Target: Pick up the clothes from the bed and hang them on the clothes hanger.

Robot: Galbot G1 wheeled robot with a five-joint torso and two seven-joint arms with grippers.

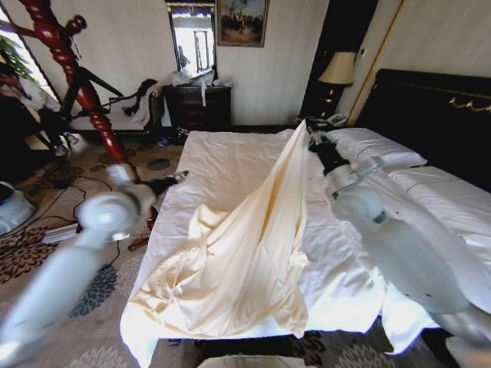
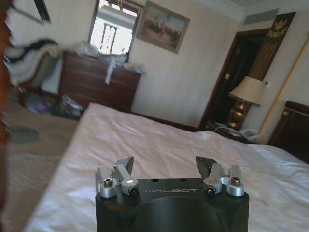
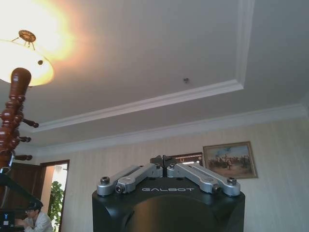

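Apparently carpeted room [image 1: 46, 253]; shirt [image 1: 245, 253] drapes bed [image 1: 222, 153].

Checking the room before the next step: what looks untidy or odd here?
The shirt is pulled up into a peak by the right gripper, its hem spilling over the near side of the bed. The left gripper hovers open over the duvet. Clothes are heaped on the dresser.

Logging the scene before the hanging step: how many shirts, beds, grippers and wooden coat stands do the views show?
Shirt, cream, lifted by right gripper: 1
Bed: 1
Grippers, counting left gripper: 2
Wooden coat stand: 1
Total: 5
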